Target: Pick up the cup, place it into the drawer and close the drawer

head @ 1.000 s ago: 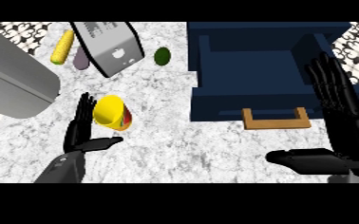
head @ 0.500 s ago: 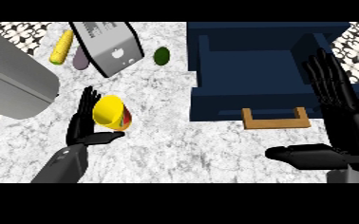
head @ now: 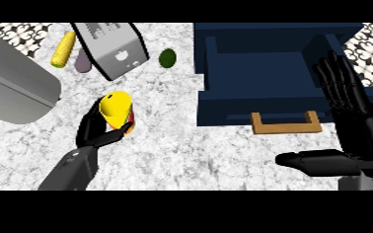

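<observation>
Two hands in view, one busy, one idle; left hand [head: 98,131] sits against the yellow cup [head: 116,109] on the marbled worktop [head: 189,148], fingers [head: 93,123] behind its left side and thumb curling in under its lower edge, so the cup reads as being grasped; cup lies tilted, left of centre, well apart from the drawer [head: 270,79]; whether it has cleared the worktop cannot be told. Right hand [head: 346,96] rests upright at the right edge, fingers straight and released, just over the drawer's right wall; drawer stands open, dark blue, inside bare as far as can be seen, wooden handle [head: 285,123] on its near front. Toaster [head: 109,49], corn cob [head: 63,49] and a green fruit [head: 168,58] lie toward the back left, off the likely path. Step in hand, by my reading: the pick, grasp closing or just closed. Next move calls for a lift, then a carry rightward over the drawer's front wall before letting go; closing the drawer comes after.
</observation>
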